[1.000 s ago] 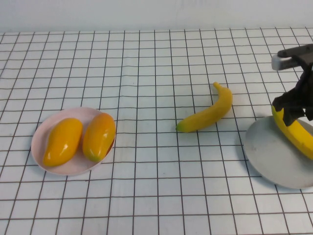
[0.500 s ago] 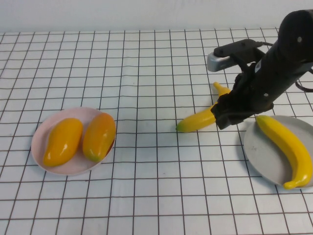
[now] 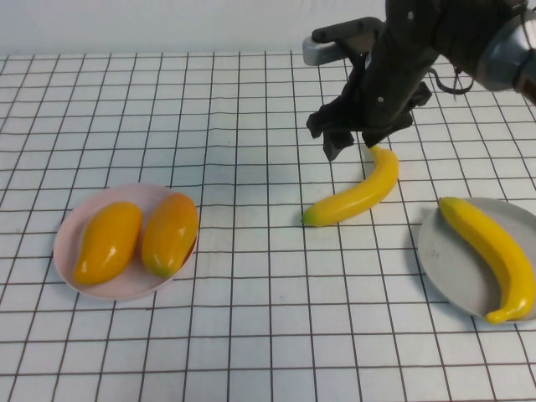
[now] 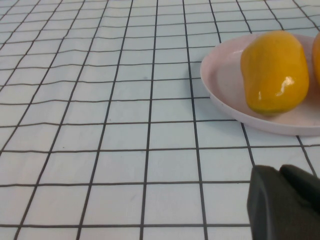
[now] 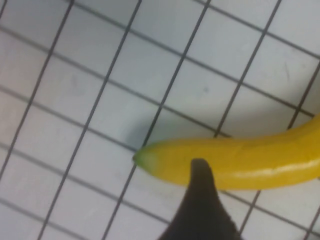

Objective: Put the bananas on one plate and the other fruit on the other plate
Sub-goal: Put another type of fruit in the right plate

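Observation:
One banana [image 3: 356,194] lies on the gridded table right of centre. The other banana [image 3: 494,251] rests on the light grey plate [image 3: 448,260] at the right edge. Two orange-yellow oval fruits [image 3: 107,241] [image 3: 170,233] lie side by side on the pale pink plate [image 3: 126,194] at the left. My right gripper [image 3: 350,144] hangs open just above and behind the table banana, holding nothing. In the right wrist view one dark finger [image 5: 201,180] overlaps that banana [image 5: 235,162]. My left gripper [image 4: 277,170] is shut and empty, near the pink plate [image 4: 225,95] and a fruit [image 4: 274,72].
The table is covered by a white cloth with a black grid [image 3: 251,318]. A pale wall runs along its far edge. The left arm does not show in the high view.
My right gripper has left the banana on the grey plate and swung left and away, ending above the banana on the table. The left gripper and the fruits on the pink plate have not moved.

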